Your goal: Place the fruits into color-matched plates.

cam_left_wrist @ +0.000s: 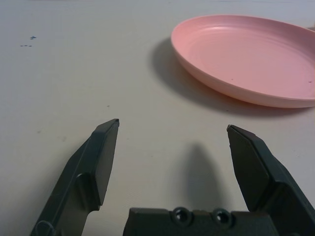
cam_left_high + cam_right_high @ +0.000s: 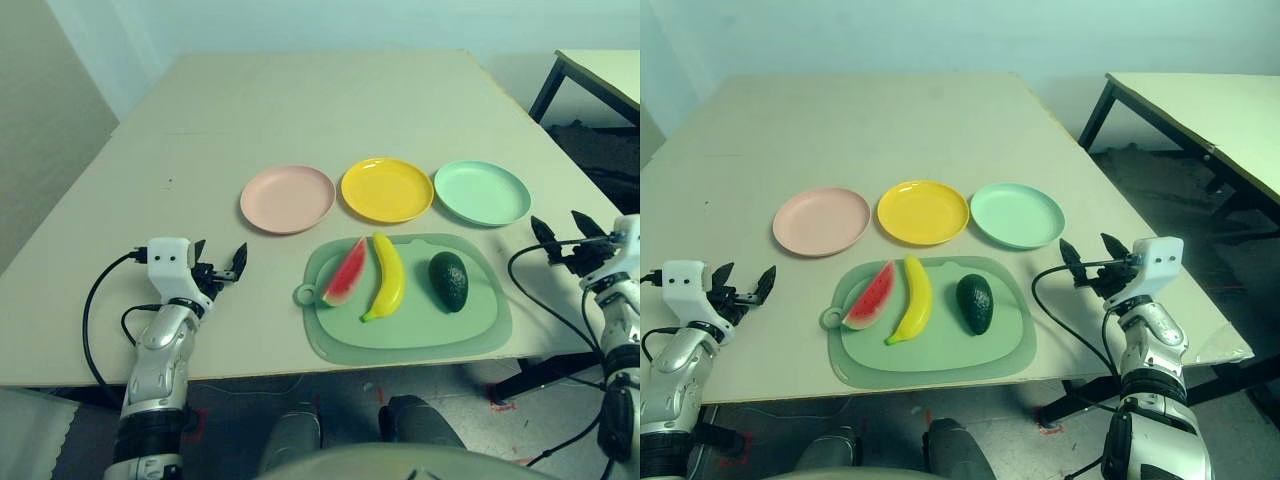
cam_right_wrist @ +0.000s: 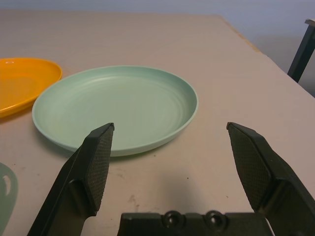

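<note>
Lying side by side on the green cutting mat at the near middle of the table are the three fruits: the watermelon wedge on the left, the banana in the middle and touching or nearly touching the wedge at their far tips, the avocado on the right and apart from both. Just beyond the mat three plates are sitting in a row, none holding anything: the pink plate at left, the yellow plate in the centre, the mint green plate at right. The left gripper is hovering over bare table to the left of the mat, near the pink plate, its fingers spread wide and gripping nothing. The right gripper is hanging to the right of the mat (at the table's right edge), pointing toward the mint green plate, likewise spread wide and carrying nothing.
</note>
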{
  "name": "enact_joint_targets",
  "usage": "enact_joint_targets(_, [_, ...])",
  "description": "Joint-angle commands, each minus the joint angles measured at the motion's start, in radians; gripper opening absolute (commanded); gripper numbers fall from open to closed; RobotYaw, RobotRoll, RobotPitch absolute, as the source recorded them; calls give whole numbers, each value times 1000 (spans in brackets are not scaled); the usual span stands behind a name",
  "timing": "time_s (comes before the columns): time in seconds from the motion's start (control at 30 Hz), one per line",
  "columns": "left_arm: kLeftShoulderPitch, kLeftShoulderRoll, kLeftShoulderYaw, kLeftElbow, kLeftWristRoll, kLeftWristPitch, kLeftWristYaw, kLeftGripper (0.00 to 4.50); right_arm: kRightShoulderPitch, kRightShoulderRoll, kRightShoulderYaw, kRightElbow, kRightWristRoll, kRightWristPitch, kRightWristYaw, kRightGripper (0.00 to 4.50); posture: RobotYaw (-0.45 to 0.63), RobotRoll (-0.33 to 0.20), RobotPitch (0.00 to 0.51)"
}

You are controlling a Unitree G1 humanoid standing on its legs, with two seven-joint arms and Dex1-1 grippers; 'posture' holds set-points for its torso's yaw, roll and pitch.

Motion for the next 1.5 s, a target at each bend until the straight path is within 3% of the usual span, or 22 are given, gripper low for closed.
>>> enact_joint_targets(0.03, [-4,10,8,5,-2,-1,0,4467,-11,-8,-3,22,-6,-13,0,4500,-44,0,13])
enact_joint_targets(0.3, [-43,48,48,80,-36,-29,-48,4467,48,18,11,-41,-10,-29,9,4500,-57,0,11])
enact_joint_targets(0.47, [-36,117,77,40,-191,-52,-305,4467,71,39,33,-82,-18,-18,21,4500,-39,0,5])
enact_joint_targets(0.7, [-5,373,67,-67,-406,82,-789,4467,48,78,84,-129,-30,3,48,4500,-31,0,39])
enact_joint_targets(0.9, [-3,598,-22,-209,-456,205,-1095,4467,94,61,107,-234,-3,51,123,4500,-87,0,26])
enact_joint_targets(1.0, [-44,633,-73,-241,-441,214,-1157,4467,135,36,122,-333,3,99,170,4500,-105,0,15])
enact_joint_targets(1.27, [-95,624,-107,-234,-403,182,-1206,4467,174,-173,191,-630,12,432,301,4500,-149,0,25])
enact_joint_targets(1.4, [-127,604,-111,-143,-369,143,-1213,4467,20,-373,305,-767,-38,544,473,4500,-165,0,27])
enact_joint_targets(1.5, [-156,594,-114,-74,-343,111,-1221,4467,-116,-451,461,-844,-148,479,618,4500,-162,0,27])
